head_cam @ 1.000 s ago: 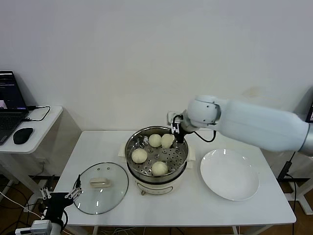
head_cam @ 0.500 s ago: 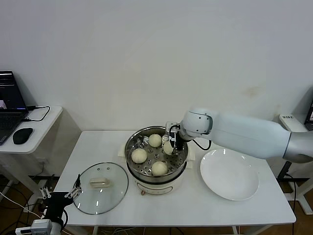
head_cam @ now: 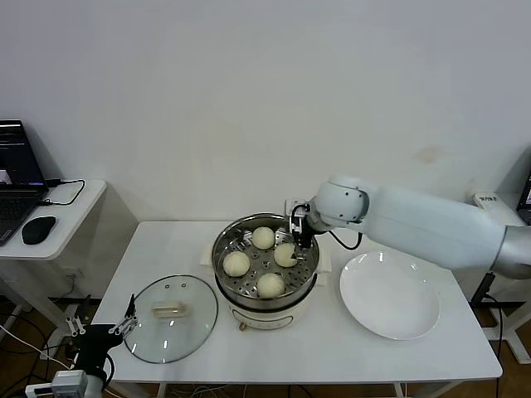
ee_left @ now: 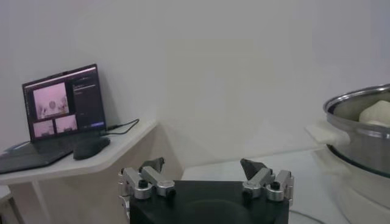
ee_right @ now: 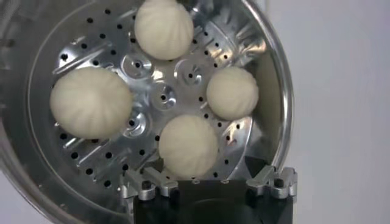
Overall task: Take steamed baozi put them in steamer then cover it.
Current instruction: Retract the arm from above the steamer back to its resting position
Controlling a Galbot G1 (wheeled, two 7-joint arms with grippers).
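baozi (head_cam: 285, 254): all four cream-white buns are sitting on the perforated tray inside the steamer, spread apart from one another; none is lying on the plate.
steamer (head_cam: 309, 278): standing uncovered at the middle of the table, between the glass cover and the white plate (head_cam: 390, 297).
right gripper (head_cam: 297, 233): hanging just over the far right part of the steamer's tray, jaws spread wide and gripping nothing; the nearest bun is lying free just below it in the right wrist view (ee_right: 188, 146).
cover (head_cam: 171, 318): lying flat on the table just beside the steamer, on the robot's left, handle up and unobstructed.
cover handle (head_cam: 169, 309): its long axis is running roughly left to right across the head view, so jaws would probably need to close across its short width.
left gripper (head_cam: 104, 336): waiting raised at the table's near left corner, jaws standing apart and empty, close to the cover's near left edge.
nearer arm: the left one is sitting next to the cover, while the right one is working on the far side of the steamer, well apart from it.
step in hand, as judged: loading looks finished; covering is not yet done.
coming move, as judged: the cover is lying up and to the right of the left gripper, so a short reach onto the handle, then a carry rightward over the steamer.
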